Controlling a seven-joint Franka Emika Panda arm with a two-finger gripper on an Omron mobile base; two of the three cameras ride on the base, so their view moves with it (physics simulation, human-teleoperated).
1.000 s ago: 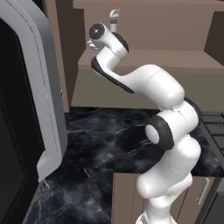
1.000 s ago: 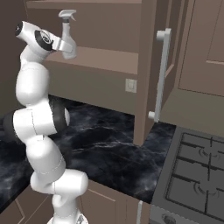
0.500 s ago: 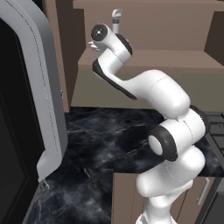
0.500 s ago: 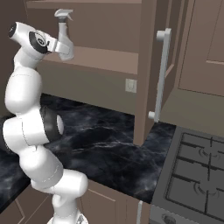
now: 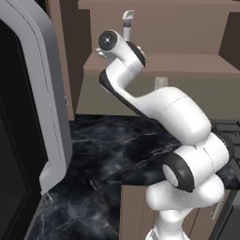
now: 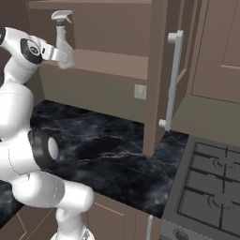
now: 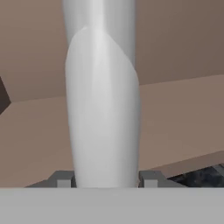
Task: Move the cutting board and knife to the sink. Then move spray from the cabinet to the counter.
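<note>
**Hand view: spray bottle seated between the jaws at the cabinet shelf**

Over the last second I watched the arm draw back from the cabinet (image 6: 112, 42), carrying the spray bottle (image 6: 62, 40) with it, so I judged the lift-out begun. The gripper (image 7: 107, 178) was clamped on the bottle, its body (image 7: 103, 113) upright between both fingertips (image 7: 64, 179).

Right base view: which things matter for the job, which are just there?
Job: spray between the claw fingers; cabinet shelf; counter.
Just there: stove; wall outlet; cabinet door handle.
</note>
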